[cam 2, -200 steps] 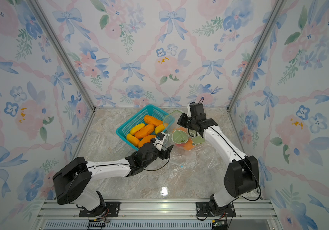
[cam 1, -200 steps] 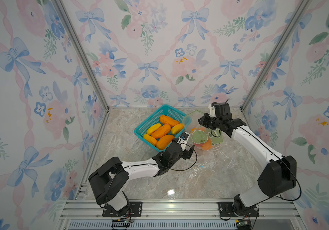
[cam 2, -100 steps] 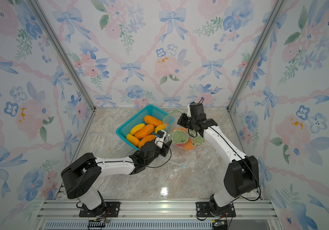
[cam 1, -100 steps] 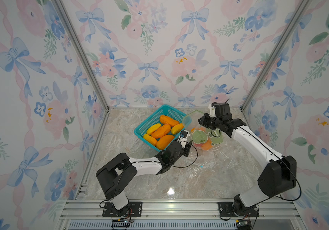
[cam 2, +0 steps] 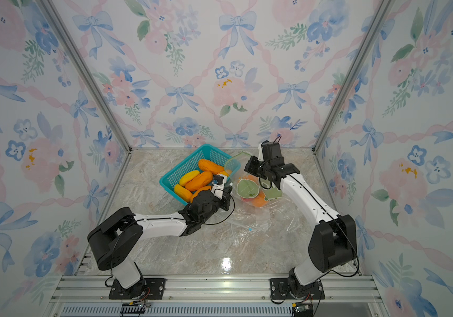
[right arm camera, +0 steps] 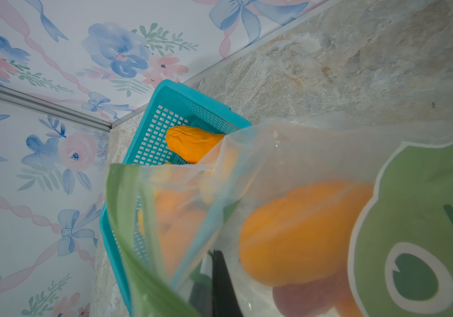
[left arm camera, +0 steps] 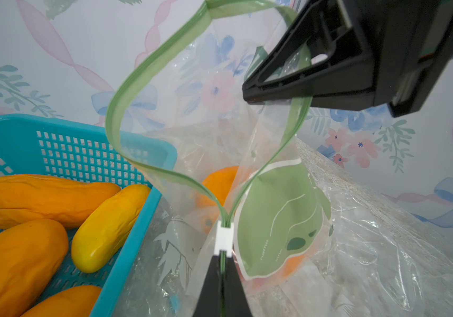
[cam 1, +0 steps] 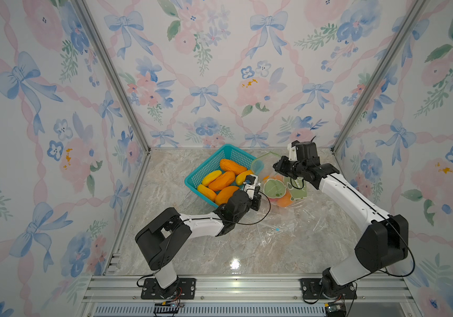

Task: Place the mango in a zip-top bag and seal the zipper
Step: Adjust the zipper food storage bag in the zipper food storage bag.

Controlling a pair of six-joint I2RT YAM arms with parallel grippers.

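**A:** Where is the mango?

**B:** An orange mango (right arm camera: 302, 233) lies inside the clear plastic zip-top bag with the green leaf print (left arm camera: 274, 219), low down in it. I'd call that half done.

**A:** And the seal?

**B:** Not yet made. The green zipper track (left arm camera: 126, 90) gapes in a wide loop, and the small white slider (left arm camera: 223, 237) sits at one end.

**A:** The grippers?

**B:** The left gripper (left arm camera: 222, 266) is pressed together on the track just behind the slider. The right gripper (left arm camera: 252, 92) pinches the track's far side, holding the mouth up.

**A:** Around it?

**B:** A teal plastic basket (left arm camera: 55, 123) of spare mangoes (left arm camera: 41, 197) sits just beside the bag on the marble table (cam 1: 220, 247).
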